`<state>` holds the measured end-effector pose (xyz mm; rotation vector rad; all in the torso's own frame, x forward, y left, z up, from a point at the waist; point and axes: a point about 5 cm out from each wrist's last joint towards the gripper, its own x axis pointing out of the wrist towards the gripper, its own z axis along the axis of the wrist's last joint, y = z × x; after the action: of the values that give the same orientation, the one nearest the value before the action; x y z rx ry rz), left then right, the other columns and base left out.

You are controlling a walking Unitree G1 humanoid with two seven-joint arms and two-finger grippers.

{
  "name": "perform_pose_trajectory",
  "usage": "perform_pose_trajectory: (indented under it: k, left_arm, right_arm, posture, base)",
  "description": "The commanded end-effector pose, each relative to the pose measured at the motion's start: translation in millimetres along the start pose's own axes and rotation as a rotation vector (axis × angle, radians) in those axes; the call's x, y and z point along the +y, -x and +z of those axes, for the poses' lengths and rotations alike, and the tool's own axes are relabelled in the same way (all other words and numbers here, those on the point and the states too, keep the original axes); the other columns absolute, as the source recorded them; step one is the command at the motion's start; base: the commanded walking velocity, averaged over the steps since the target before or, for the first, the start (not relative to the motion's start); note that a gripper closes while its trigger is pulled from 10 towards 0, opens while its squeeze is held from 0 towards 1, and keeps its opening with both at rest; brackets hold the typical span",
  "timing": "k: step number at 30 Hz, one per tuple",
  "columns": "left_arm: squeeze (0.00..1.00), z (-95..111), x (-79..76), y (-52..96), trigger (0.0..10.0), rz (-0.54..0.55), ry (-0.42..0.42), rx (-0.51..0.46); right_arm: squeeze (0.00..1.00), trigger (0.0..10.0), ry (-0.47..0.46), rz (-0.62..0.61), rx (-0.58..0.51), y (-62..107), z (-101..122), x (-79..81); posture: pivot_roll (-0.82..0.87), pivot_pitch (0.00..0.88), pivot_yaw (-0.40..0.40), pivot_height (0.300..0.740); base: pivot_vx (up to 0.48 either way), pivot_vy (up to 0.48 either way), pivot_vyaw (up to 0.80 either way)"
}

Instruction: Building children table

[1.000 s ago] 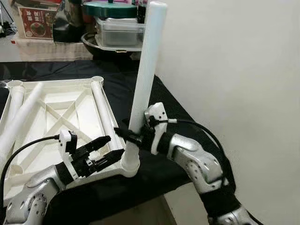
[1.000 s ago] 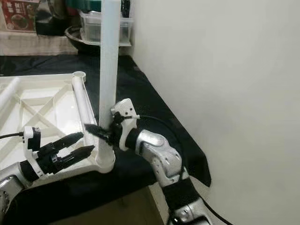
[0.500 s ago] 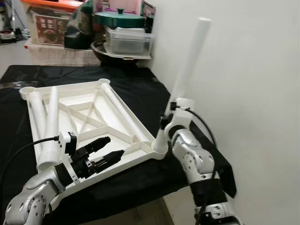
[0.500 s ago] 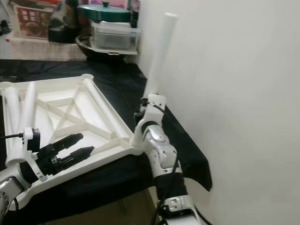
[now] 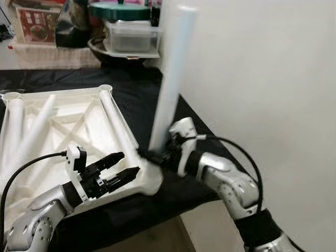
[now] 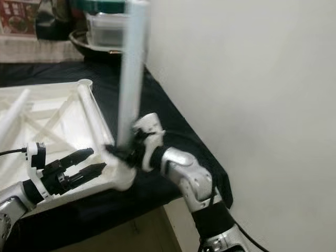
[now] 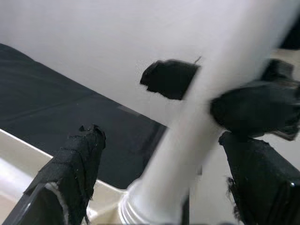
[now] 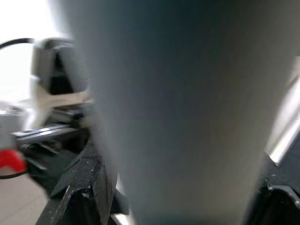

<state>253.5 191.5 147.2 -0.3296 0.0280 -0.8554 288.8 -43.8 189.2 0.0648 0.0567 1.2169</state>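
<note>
I saw the left gripper (image 5: pixel 122 167) with its fingers spread, released, hovering over the near edge of the upturned white tabletop (image 5: pixel 58 131). At its 3 o'clock, the right gripper (image 5: pixel 153 156) clenched 1 white leg (image 5: pixel 170 84) standing nearly upright in the near right corner socket. 2 loose legs (image 5: pixel 26 134) lay inside the tabletop on the black cloth (image 5: pixel 142 89). At 12 o'clock, containers (image 5: pixel 131 34) stood beyond.
</note>
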Motion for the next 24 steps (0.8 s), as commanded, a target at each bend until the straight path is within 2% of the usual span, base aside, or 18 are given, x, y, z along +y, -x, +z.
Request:
perform_pose_trajectory:
  k: [1, 2, 3, 5, 6, 7, 9, 10, 11, 12, 13, 18, 19, 20, 24]
  left_arm:
    - [0.0, -0.5, -1.4, -1.9, 10.0, -0.006, 0.003, -0.008]
    - [0.0, -0.3, -1.5, -1.8, 10.0, -0.005, 0.003, -0.007]
    - [0.0, -0.3, -1.5, -1.8, 10.0, -0.005, 0.003, -0.007]
    - [0.0, -0.2, -1.5, -1.7, 10.0, -0.005, 0.003, -0.006]
    - [0.0, -0.2, -1.5, -1.7, 10.0, -0.005, 0.003, -0.006]
    - [0.0, -0.1, -1.6, -1.5, 10.0, -0.005, 0.003, -0.006]
    - [0.0, -0.1, -1.6, -1.5, 10.0, -0.005, 0.003, -0.006]
    - [0.0, 0.0, -1.8, -1.3, 10.0, -0.005, 0.003, -0.006]
    - [0.0, 0.3, -2.4, -1.4, 10.0, -0.009, 0.004, -0.007]
    - [0.0, 0.3, -2.4, -1.4, 10.0, -0.009, 0.004, -0.007]
    - [0.0, 0.4, -2.5, -1.5, 10.0, -0.01, 0.005, -0.008]
    - [0.0, 0.3, -2.9, -2.1, 10.0, -0.01, 0.006, -0.01]
    - [0.0, 0.2, -3.2, -2.5, 10.0, -0.01, 0.006, -0.011]
    - [0.0, 0.0, -3.4, -3.1, 10.0, -0.011, 0.007, -0.011]
    - [0.0, -0.1, -3.6, -3.4, 10.0, -0.011, 0.007, -0.011]
  right_arm:
    - [0.0, 4.5, -0.012, 0.033, 0.038, -2.7, -9.4, 3.4]
    - [0.0, 0.0, -0.025, -0.025, 0.029, -6.4, -9.8, -4.0]
    - [0.0, 0.0, -0.025, -0.025, 0.029, -6.4, -9.8, -4.0]
    - [0.0, 0.0, -0.057, -0.161, 0.034, -10.3, -12.3, -20.8]
    - [0.0, 0.0, -0.057, -0.161, 0.034, -10.3, -12.3, -20.8]
    - [0.0, 0.0, -0.075, -0.298, 0.05, -9.0, -15.1, -34.7]
    - [0.0, 0.0, -0.075, -0.298, 0.05, -9.0, -15.1, -34.7]
    - [0.0, 0.0, -0.112, -0.532, 0.068, -2.1, -20.0, -56.0]
    - [0.0, 0.0, -0.205, -0.975, 0.138, 24.7, -41.0, -83.0]
    - [0.0, 0.0, -0.205, -0.975, 0.138, 24.7, -41.0, -83.0]
    - [0.0, 0.0, -0.221, -1.08, 0.166, 32.8, -47.4, -86.7]
    - [0.0, 0.0, -0.227, -1.109, 0.194, 31.2, -51.6, -80.7]
    - [0.0, 4.1, -0.24, -1.098, 0.197, 25.6, -52.4, -74.9]
    - [0.0, 10.0, -0.237, -1.048, 0.197, 17.1, -51.6, -68.6]
    - [0.0, 10.0, -0.234, -1.012, 0.196, 11.6, -50.8, -64.6]
  posture:
    - [0.14, 0.0, -0.181, 0.74]
    - [0.15, 0.0, -0.183, 0.74]
    - [0.15, 0.0, -0.183, 0.74]
    - [0.15, 0.0, -0.183, 0.74]
    - [0.15, 0.0, -0.183, 0.74]
    - [0.15, 0.0, -0.183, 0.74]
    - [0.15, 0.0, -0.183, 0.74]
    - [0.15, 0.0, -0.181, 0.74]
    - [0.15, 0.0, -0.181, 0.74]
    - [0.15, 0.0, -0.181, 0.74]
    - [0.15, 0.0, -0.181, 0.74]
    - [0.15, 0.0, -0.179, 0.74]
    - [0.15, 0.0, -0.178, 0.74]
    - [0.15, 0.0, -0.178, 0.74]
    - [0.15, 0.0, -0.178, 0.74]
  base:
    - [0.0, 0.0, 0.0]
    - [0.0, 0.0, 0.0]
    - [0.0, 0.0, 0.0]
    - [0.0, 0.0, 0.0]
    - [0.0, 0.0, 0.0]
    - [0.0, 0.0, 0.0]
    - [0.0, 0.0, 0.0]
    - [0.0, 0.0, 0.0]
    - [0.0, 0.0, 0.0]
    - [0.0, 0.0, 0.0]
    - [0.0, 0.0, 0.0]
    - [0.0, 0.0, 0.0]
    - [0.0, 0.0, 0.0]
    - [0.0, 0.0, 0.0]
    - [0.0, 0.0, 0.0]
